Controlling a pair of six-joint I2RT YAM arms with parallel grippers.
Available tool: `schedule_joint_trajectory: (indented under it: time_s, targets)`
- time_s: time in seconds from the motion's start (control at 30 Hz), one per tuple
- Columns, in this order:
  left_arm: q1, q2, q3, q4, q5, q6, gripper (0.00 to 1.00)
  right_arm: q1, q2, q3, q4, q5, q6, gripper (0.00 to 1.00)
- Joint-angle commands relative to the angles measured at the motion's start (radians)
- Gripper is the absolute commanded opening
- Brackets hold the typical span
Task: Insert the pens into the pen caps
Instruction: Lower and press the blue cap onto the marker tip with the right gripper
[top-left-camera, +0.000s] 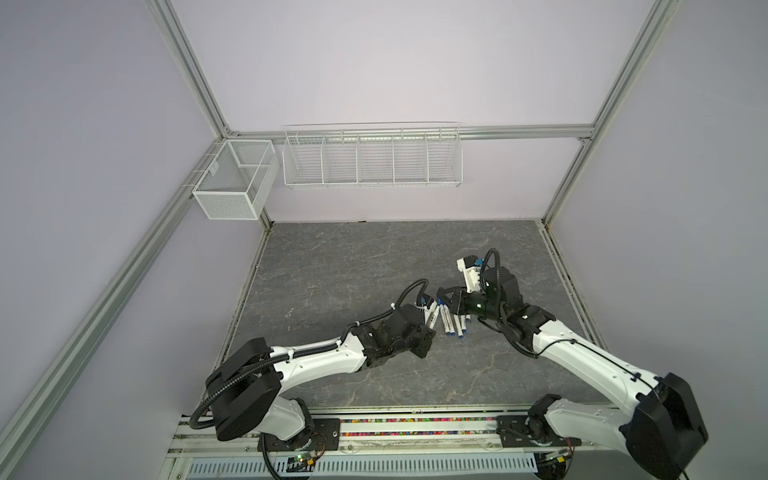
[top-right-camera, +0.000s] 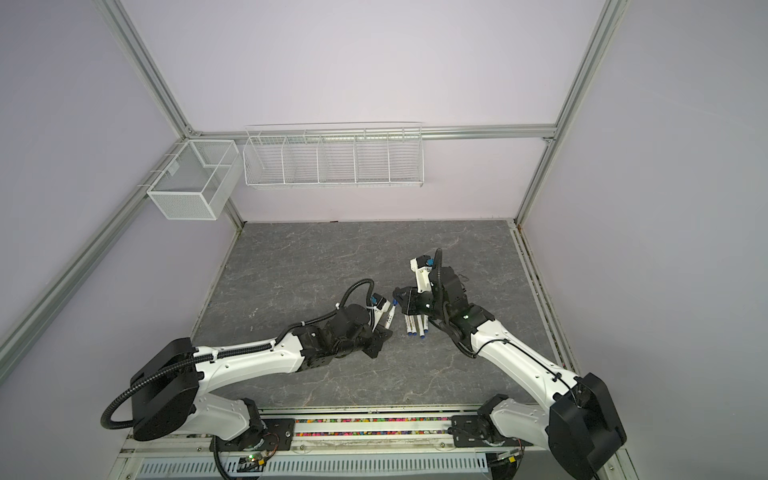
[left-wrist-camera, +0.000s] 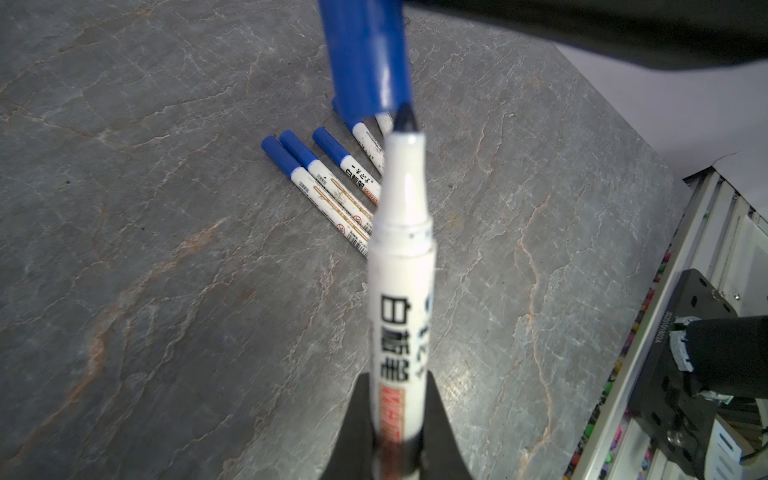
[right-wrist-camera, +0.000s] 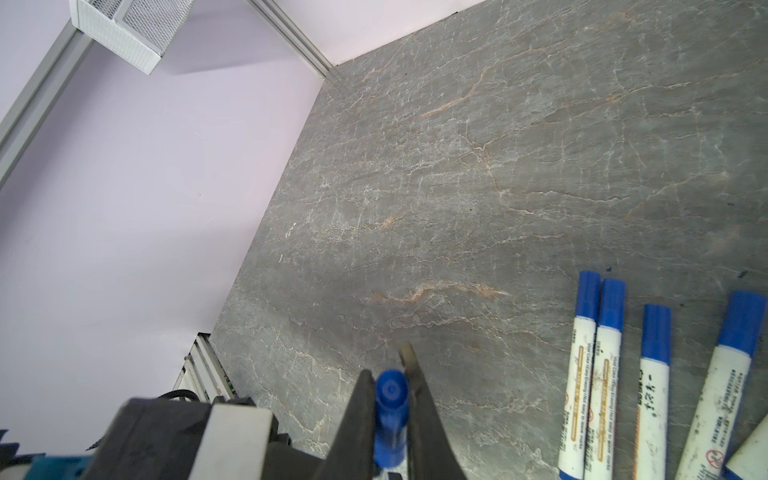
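My left gripper (left-wrist-camera: 399, 378) is shut on the printed barrel of an uncapped white pen (left-wrist-camera: 401, 257). The pen's dark tip sits at the open mouth of a blue pen cap (left-wrist-camera: 365, 58). My right gripper (right-wrist-camera: 390, 374) is shut on that cap (right-wrist-camera: 390, 411). In both top views the two grippers meet mid-table: left gripper (top-left-camera: 428, 328) (top-right-camera: 384, 328), held pen (top-left-camera: 432, 316) (top-right-camera: 388, 316), right gripper (top-left-camera: 440, 291) (top-right-camera: 397, 291). Several capped pens (top-left-camera: 457, 324) (top-right-camera: 417, 324) (left-wrist-camera: 332, 183) (right-wrist-camera: 590, 374) lie side by side on the grey table, just below the right gripper.
A white mesh box (top-left-camera: 232, 183) and a white wire rack (top-left-camera: 372, 158) hang on the back walls above the grey marbled table (top-left-camera: 353, 266). Aluminium frame posts (top-left-camera: 557, 266) border the table. A rail with coloured bits (top-left-camera: 415, 428) runs along the front between the arm bases.
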Motion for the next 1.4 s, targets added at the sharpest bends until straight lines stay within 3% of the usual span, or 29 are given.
schedule_joint_trajectory:
  time_s: [0.0,0.4,0.87,1.1,1.37]
  targets:
    - [-0.005,0.007,0.027,0.002,-0.006,0.011,0.0,0.002,-0.022,0.008,-0.043,-0.031,-0.032,0.07]
    - [-0.003,-0.002,0.031,-0.005,-0.036,-0.007,0.0,0.0,-0.015,0.024,-0.163,-0.203,-0.12,0.06]
    - [-0.003,0.01,0.034,0.005,0.027,0.032,0.0,-0.023,-0.088,0.02,-0.032,-0.07,-0.034,0.07]
    - [-0.003,-0.006,0.019,0.015,0.026,0.032,0.0,-0.046,-0.053,0.071,-0.088,-0.027,-0.054,0.07]
    - [-0.002,-0.012,0.011,0.021,0.021,0.031,0.0,-0.046,-0.016,0.063,-0.12,-0.057,-0.065,0.07]
